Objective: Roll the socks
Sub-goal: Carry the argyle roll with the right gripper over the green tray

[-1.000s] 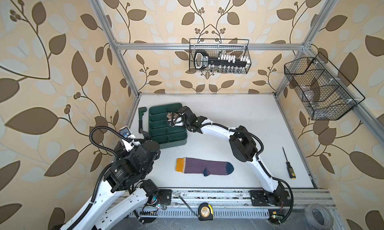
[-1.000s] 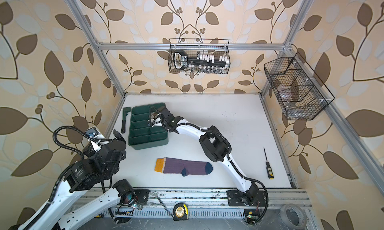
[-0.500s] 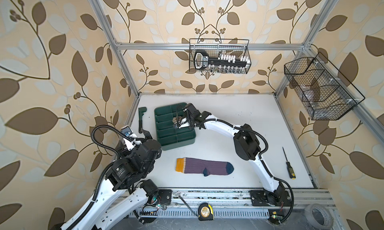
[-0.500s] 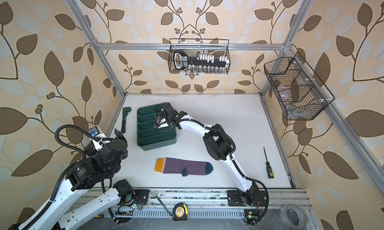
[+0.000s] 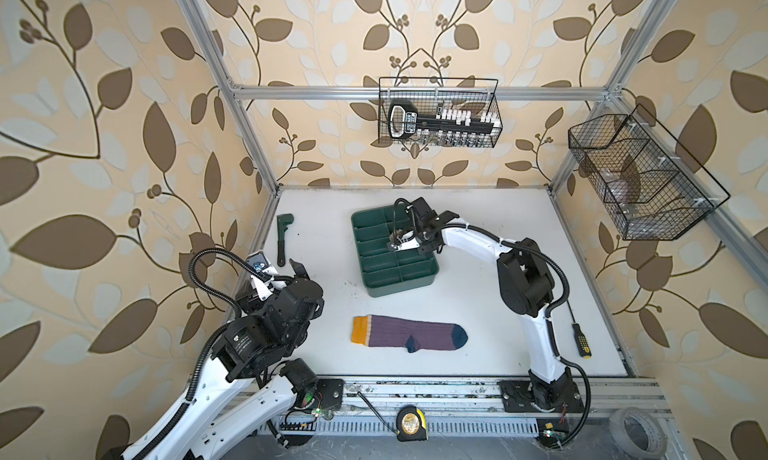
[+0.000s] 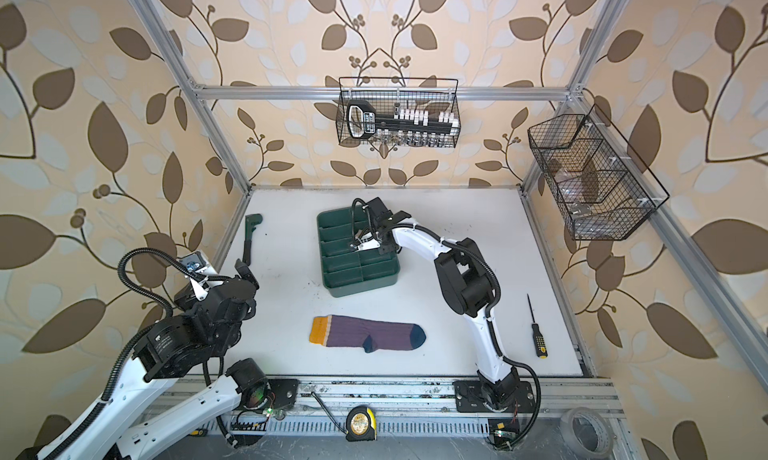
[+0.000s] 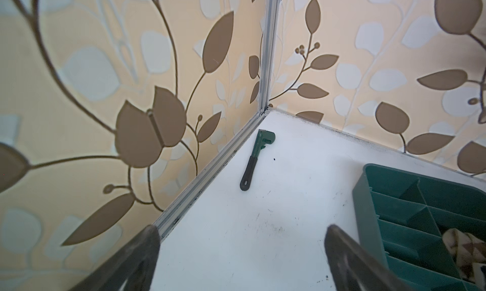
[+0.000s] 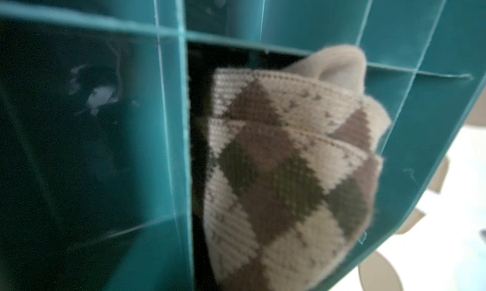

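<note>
Lying nr table's (image 5: 469, 304) front edge: purple sock (image 5: 409, 333), mustard cuff, navy toe. Argyle sock (image 8: 284, 171) bunched in tray (image 5: 399, 285); R gripper (image 5: 400, 241) narrow, L gripper (image 7: 242, 239) wide.

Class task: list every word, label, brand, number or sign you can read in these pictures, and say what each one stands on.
No text reads clearly enough to quote.
White label on the black tool in the wire basket: too small to read.
Tape measure, face label: blurred.
White print on the left arm's joint housing: too small to read.
</note>
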You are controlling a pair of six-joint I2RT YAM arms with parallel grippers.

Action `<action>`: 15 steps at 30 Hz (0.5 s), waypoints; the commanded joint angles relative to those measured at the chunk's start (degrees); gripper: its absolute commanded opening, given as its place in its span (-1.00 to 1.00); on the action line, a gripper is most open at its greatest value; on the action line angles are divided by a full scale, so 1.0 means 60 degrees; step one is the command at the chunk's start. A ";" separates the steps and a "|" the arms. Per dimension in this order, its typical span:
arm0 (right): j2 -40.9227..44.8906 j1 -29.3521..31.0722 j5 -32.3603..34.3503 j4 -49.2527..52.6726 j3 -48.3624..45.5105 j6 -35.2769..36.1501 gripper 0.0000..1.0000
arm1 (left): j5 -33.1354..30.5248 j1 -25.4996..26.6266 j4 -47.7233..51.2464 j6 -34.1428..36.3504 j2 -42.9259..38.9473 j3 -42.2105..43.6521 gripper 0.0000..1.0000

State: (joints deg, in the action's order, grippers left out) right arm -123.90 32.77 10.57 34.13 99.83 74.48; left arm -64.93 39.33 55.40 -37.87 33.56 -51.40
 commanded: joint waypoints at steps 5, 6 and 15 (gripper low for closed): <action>0.1418 -0.0722 -0.0660 0.1044 -0.1455 0.0492 -1.00 | 0.0336 0.0005 -0.0312 -0.0087 0.0031 0.0209 0.98; 0.1521 -0.0800 -0.0904 0.1283 -0.1510 0.0517 -1.00 | 0.0362 0.0006 -0.0326 -0.0078 0.0019 0.0225 0.98; 0.2494 -0.1226 -0.1476 0.1055 -0.3093 0.1003 -1.00 | 0.0869 0.0007 -0.0601 0.0057 -0.0056 0.0432 0.98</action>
State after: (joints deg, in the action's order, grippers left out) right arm -110.65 25.91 4.73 38.11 84.38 77.78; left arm -60.03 39.33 53.39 -37.63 33.47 -49.39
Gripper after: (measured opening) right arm 0.131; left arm 0.988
